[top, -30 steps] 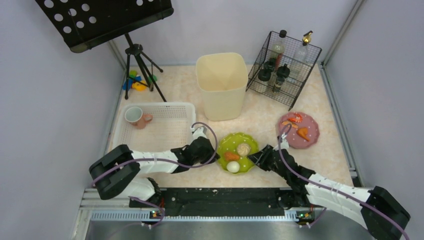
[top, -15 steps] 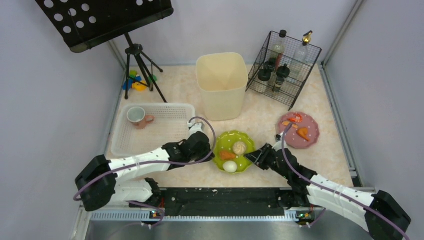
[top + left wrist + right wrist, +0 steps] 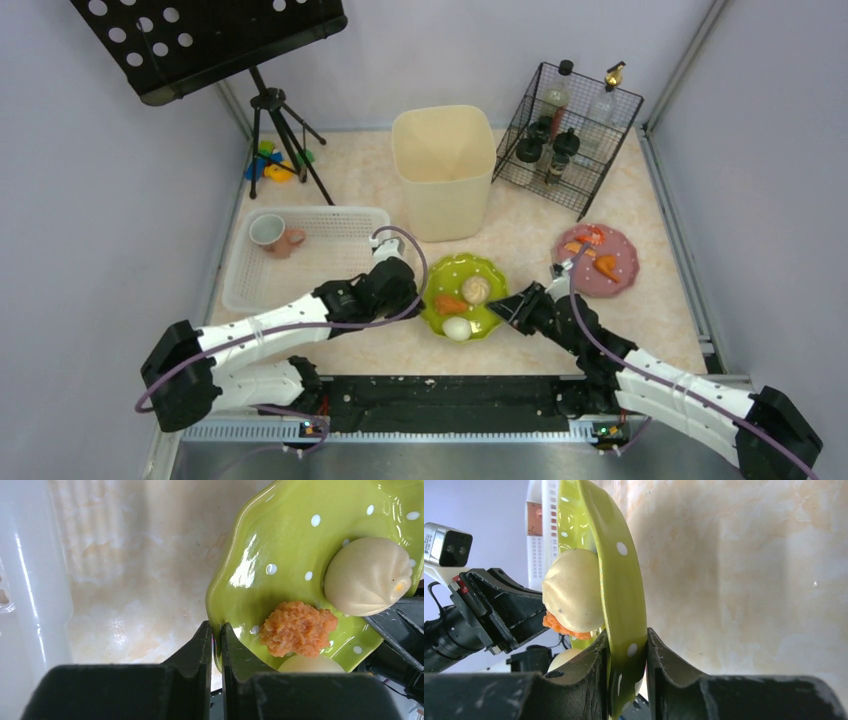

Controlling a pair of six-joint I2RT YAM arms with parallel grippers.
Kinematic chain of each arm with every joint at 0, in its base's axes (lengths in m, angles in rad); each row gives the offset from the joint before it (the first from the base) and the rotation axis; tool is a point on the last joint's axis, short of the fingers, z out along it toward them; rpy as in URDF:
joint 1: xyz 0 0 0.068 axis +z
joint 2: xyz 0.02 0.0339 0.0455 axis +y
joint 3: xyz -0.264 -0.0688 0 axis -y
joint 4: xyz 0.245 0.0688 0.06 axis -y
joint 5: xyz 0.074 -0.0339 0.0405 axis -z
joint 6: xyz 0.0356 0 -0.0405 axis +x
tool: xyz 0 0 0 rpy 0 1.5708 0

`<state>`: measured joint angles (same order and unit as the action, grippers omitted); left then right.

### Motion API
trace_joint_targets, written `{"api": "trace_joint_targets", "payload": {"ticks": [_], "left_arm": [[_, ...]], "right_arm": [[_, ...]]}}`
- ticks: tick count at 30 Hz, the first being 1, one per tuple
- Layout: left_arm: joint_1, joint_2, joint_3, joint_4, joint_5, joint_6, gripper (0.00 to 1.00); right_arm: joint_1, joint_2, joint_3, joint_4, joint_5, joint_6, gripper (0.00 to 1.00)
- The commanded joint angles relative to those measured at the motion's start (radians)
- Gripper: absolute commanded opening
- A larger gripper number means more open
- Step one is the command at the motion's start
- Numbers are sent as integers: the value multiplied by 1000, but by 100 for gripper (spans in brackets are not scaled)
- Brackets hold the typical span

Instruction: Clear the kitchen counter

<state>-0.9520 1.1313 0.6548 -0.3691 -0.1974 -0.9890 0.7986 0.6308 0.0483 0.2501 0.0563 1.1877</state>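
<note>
Marble kitchen counter [image 3: 520, 250] between pale walls [image 3: 100, 200]; left gripper [image 3: 216, 630] and right gripper [image 3: 626, 645] each clamp the green plate [image 3: 450, 275]

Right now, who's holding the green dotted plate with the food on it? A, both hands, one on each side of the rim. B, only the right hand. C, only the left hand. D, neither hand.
A: the left wrist view shows the left hand shut on one edge of the green plate, and the right wrist view shows the right hand pinching the rim on the opposite side.
</note>
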Motion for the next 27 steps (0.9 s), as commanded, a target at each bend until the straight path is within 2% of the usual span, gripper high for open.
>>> {"api": "trace_joint_targets", "payload": {"ticks": [1, 8, 11, 20, 27], "left_arm": [[4, -50, 73, -106, -53, 84, 0], [4, -64, 163, -176, -87, 131, 30], [4, -74, 184, -193, -100, 142, 37], [4, -102, 194, -209, -124, 151, 42], [4, -164, 216, -254, -160, 155, 46]], "right_arm": [[-12, -15, 57, 114, 64, 11, 0], [-12, 7, 92, 154, 61, 34, 0], [-13, 9, 113, 155, 67, 43, 0], [-13, 47, 182, 138, 81, 69, 0], [-13, 109, 165, 267, 55, 124, 0]]}}
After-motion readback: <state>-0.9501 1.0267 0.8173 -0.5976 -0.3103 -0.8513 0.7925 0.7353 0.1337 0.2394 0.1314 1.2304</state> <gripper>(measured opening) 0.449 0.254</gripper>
